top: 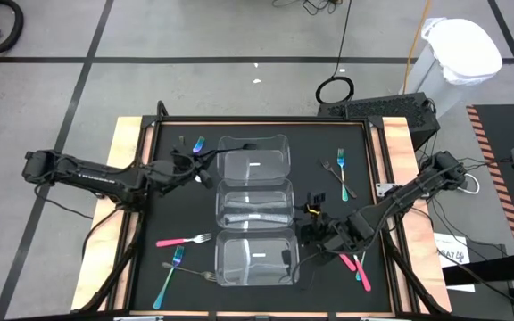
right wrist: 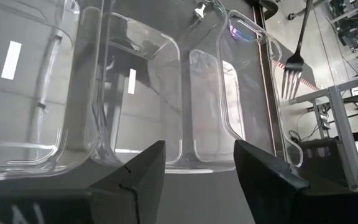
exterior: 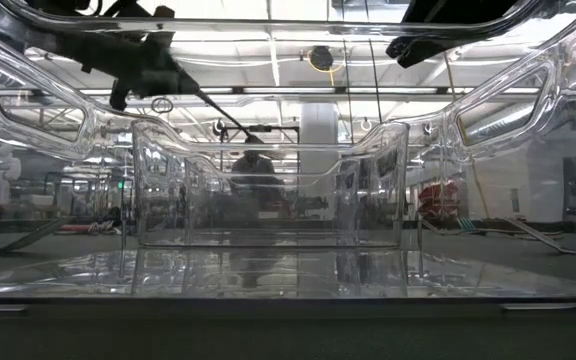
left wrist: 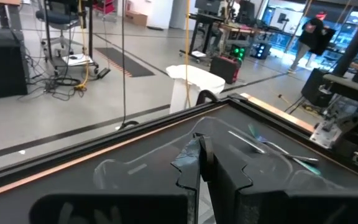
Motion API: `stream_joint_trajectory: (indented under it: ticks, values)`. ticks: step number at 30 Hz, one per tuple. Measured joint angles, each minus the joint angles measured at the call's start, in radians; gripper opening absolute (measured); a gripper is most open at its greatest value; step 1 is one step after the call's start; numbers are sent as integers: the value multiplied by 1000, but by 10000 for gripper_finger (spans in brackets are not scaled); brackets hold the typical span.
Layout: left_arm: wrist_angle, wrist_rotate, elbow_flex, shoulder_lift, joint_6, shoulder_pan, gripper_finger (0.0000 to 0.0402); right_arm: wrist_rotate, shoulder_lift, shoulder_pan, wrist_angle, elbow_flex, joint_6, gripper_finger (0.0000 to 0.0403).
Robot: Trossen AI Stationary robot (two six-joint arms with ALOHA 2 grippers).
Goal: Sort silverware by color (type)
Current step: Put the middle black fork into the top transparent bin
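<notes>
Three clear containers stand in a row down the table's middle: far [top: 254, 159], middle [top: 254, 205], near [top: 255, 260]. My left gripper [top: 205, 161] hangs at the far container's left rim, shut on a dark grey fork [right wrist: 294, 59]. My right gripper [right wrist: 197, 165] stands open and empty just right of the middle and near containers. Loose forks lie flat on the mat: a teal one [top: 199, 144] far left, teal [top: 341, 164] and dark [top: 336, 176] at the right, pink [top: 186, 239], teal [top: 169, 276] and dark [top: 200, 275] near left, pink and teal [top: 358, 267] near right. My left gripper pinches the dark fork's handle [exterior: 183, 90] between its two shut fingers [left wrist: 205, 163], which come nearly level from the table's left. The fork is lifted clear and slants down away from the fingers, its tines [right wrist: 291, 79] lowest, beside the far container's rim.
The black mat has raised wooden side rails [top: 128, 178]. The middle container [top: 252, 215] is empty. A white bin [top: 460, 49] and cables stand on the floor beyond the far edge. A person [left wrist: 316, 34] is far off in the room.
</notes>
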Motion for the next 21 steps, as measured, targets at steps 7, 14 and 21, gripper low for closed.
stream_joint_trajectory:
  ticks: [7,14,21]
  values:
    - [28,68,0,65,-1,25,21,0,0,0,0,0,-1,185]
    - [108,69,1,159,-3,50,21,0,0,0,0,0,-1,185]
    - [182,130,13,237,-23,74,21,0,0,0,0,0,-5,185]
